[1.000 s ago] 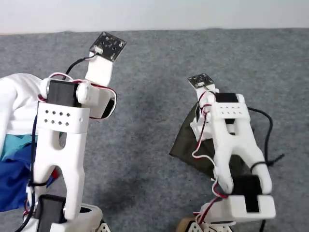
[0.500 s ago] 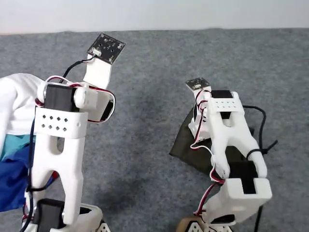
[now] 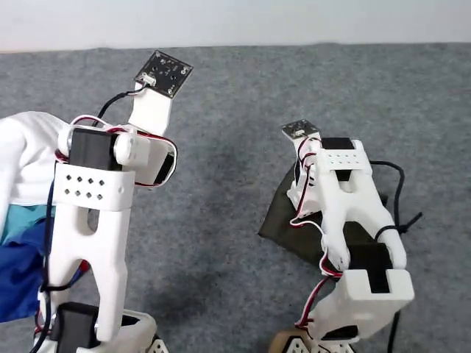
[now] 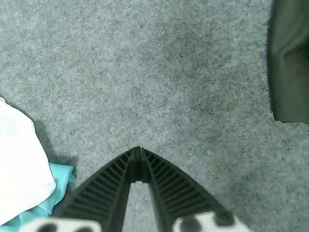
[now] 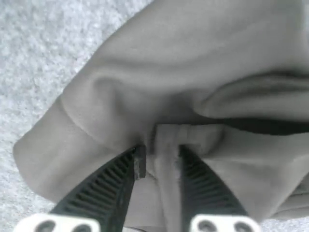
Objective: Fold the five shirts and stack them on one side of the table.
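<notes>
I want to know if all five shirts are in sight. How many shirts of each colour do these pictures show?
white shirt: 1
teal shirt: 1
blue shirt: 1
dark olive shirt: 1
Total: 4 shirts clearly visible

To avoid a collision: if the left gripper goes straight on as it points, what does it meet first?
Probably bare table, between the white shirt and the dark shirt; depth is unclear.

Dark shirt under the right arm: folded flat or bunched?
Bunched. The dark shirt lies in loose ridges, and the right gripper pinches a raised fold of it.
</notes>
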Controlling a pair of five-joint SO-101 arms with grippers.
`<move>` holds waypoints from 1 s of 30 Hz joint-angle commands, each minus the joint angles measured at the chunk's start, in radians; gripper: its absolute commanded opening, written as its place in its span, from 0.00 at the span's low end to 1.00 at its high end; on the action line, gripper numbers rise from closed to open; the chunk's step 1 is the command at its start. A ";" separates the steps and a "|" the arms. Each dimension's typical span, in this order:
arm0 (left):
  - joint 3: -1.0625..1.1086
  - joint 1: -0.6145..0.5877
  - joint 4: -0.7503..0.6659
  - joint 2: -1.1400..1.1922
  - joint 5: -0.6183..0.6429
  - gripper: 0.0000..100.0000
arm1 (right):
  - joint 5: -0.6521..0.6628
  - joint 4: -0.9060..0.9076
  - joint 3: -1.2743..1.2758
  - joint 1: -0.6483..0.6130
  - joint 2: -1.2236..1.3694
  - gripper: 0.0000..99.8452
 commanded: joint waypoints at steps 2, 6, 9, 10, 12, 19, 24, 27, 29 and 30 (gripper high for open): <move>-0.002 0.006 -0.015 -0.034 0.002 0.00 | 0.017 -0.012 -0.054 0.001 -0.007 0.05; -0.002 0.006 -0.015 -0.034 0.002 0.00 | 0.018 -0.012 -0.054 0.001 -0.013 0.04; -0.002 0.006 -0.015 -0.037 0.002 0.00 | 0.048 -0.002 -0.064 0.022 -0.019 0.01; -0.002 0.006 -0.015 -0.038 0.002 0.00 | 0.058 0.007 -0.077 0.038 -0.018 0.01; -0.002 0.006 -0.015 -0.040 0.002 0.00 | 0.075 0.038 -0.117 0.082 -0.018 0.01; -0.002 0.006 -0.015 -0.040 0.002 0.00 | 0.181 0.140 -0.290 0.240 -0.015 0.01; -0.002 0.000 -0.015 -0.040 0.002 0.00 | 0.239 0.147 -0.325 0.334 -0.008 0.01; -0.002 -0.005 -0.015 -0.041 0.002 0.00 | 0.270 0.136 -0.325 0.390 -0.007 0.01; -0.002 -0.028 -0.015 -0.041 0.002 0.00 | 0.288 0.108 -0.322 0.430 -0.005 0.01; -0.002 -0.043 -0.015 -0.041 0.002 0.00 | 0.301 0.096 -0.322 0.453 -0.005 0.01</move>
